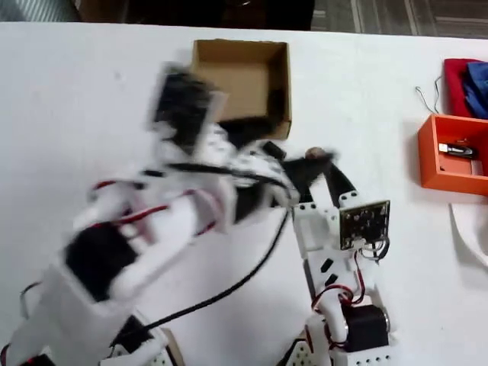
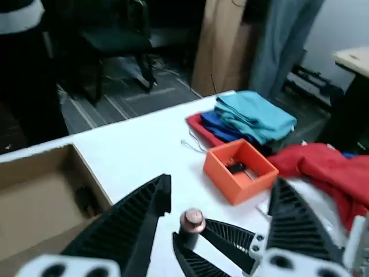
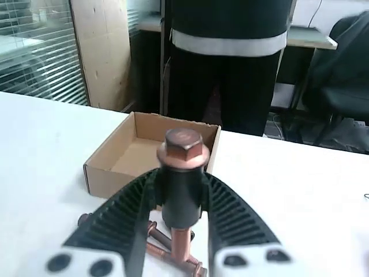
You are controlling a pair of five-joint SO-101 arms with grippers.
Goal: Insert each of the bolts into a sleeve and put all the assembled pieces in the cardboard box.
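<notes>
My right gripper is shut on a black sleeve with a copper bolt through it, held upright above the table. In the high view this piece hangs just right of the cardboard box. My left gripper is open, its ribbed fingers spread on either side of the held piece without touching it. Loose copper bolts lie on the table under the right gripper. A dark piece lies inside the box.
An orange tray holding a small dark item stands at the right, with folded teal cloths and red cloth beyond it. The left arm stretches across the middle of the table. A black cable runs between the arms.
</notes>
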